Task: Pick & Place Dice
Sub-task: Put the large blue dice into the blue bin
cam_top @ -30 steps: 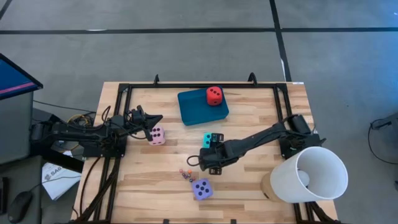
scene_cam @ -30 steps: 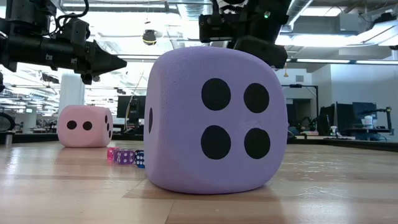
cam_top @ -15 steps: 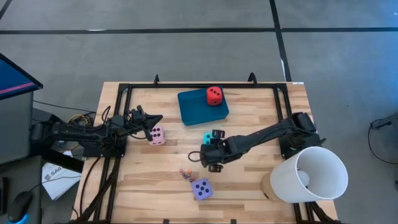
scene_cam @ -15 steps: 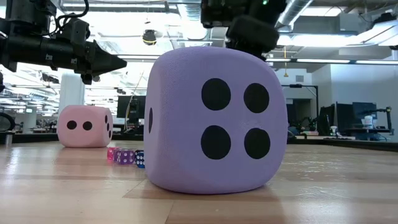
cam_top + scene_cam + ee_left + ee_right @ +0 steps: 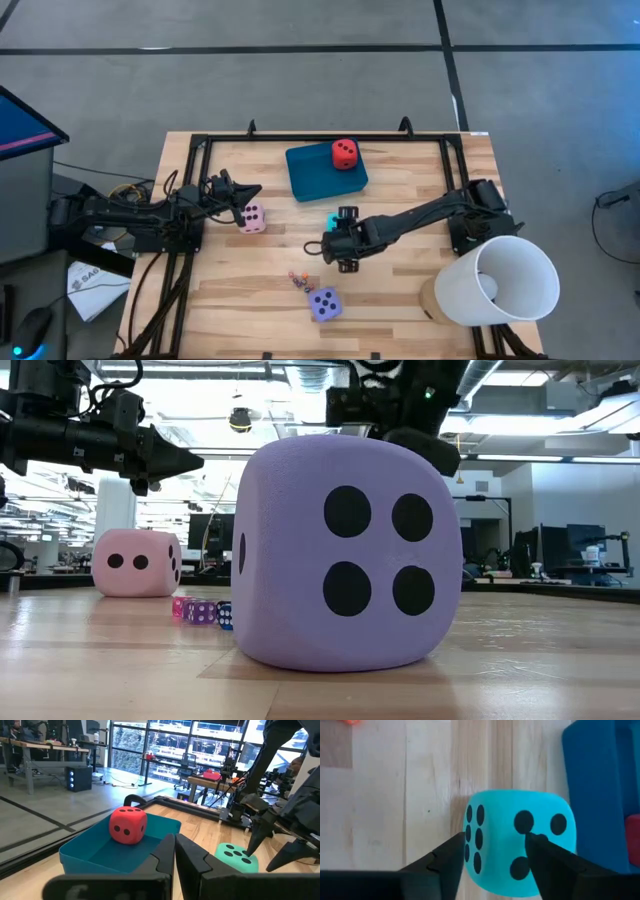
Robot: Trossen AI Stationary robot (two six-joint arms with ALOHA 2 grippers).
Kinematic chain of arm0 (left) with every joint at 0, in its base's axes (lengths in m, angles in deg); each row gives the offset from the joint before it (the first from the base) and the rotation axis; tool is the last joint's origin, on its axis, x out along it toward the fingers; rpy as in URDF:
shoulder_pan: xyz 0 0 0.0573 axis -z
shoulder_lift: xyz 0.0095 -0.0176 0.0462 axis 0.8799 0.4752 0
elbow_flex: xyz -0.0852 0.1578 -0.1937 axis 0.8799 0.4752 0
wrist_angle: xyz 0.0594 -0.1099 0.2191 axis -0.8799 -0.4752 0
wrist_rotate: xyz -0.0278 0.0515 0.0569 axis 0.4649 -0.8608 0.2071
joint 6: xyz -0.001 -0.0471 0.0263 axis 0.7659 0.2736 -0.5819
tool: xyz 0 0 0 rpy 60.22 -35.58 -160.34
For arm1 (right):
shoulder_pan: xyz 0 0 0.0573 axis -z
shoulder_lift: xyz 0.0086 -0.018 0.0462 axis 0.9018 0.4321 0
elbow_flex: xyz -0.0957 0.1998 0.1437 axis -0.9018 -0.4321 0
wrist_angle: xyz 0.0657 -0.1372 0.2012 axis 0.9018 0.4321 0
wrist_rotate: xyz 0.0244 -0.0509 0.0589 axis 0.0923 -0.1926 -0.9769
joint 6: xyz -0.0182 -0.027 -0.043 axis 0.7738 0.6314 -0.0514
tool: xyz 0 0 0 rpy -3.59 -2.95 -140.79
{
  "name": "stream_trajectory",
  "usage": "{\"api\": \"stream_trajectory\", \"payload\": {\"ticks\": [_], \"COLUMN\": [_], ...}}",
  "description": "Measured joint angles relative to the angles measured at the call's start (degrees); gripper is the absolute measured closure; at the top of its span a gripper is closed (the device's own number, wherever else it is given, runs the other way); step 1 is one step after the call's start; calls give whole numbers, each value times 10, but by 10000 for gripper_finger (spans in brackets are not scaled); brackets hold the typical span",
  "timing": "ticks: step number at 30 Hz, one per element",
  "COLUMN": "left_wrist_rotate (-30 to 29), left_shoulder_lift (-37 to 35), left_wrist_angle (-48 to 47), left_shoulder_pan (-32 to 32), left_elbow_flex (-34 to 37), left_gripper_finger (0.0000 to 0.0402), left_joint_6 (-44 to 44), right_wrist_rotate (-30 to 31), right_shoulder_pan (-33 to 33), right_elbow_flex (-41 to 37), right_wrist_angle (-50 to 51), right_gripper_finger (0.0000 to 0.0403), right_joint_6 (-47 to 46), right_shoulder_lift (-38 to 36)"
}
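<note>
The right gripper (image 5: 333, 238) hangs over the middle of the table (image 5: 400, 300), its fingers (image 5: 445, 862) apart above the turquoise die (image 5: 517, 842), which sits on the wood just beside the teal tray (image 5: 315, 175). The red die (image 5: 345, 153) rests in the tray, at its corner nearest the table's far edge. The pink die (image 5: 253, 217) lies on the table's left half, with the left gripper (image 5: 252, 193) just beside it, fingers (image 5: 165, 857) closed together and holding nothing. The purple die (image 5: 324, 303) sits near the table's front edge, with a few tiny coloured dice (image 5: 298, 279) close by it. A white lamp shade (image 5: 495, 280) stands over the table's front right corner.
</note>
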Motion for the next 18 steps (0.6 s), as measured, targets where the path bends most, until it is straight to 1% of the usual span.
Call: {"api": "stream_trajectory", "payload": {"ticks": [5, 8, 14, 18], "left_wrist_rotate": [0, 0, 0, 0], "left_shoulder_lift": [0, 0, 0, 0], "left_wrist_angle": [0, 0, 0, 0], "left_shoulder_pan": [0, 0, 0, 0], "left_elbow_flex": [0, 0, 0, 0], "left_gripper_finger": [396, 396, 396, 396], "left_joint_6": [0, 0, 0, 0], "right_wrist_rotate": [12, 12, 4, 5], "right_shoulder_pan": [-4, -3, 6, 14], "right_elbow_flex": [0, 0, 0, -27], "right_wrist_angle": [-6, -6, -6, -18], "right_gripper_finger": [140, 117, 108, 107], "right_joint_6": [-5, -7, -7, -3], "right_shoulder_lift": [0, 0, 0, -1]}}
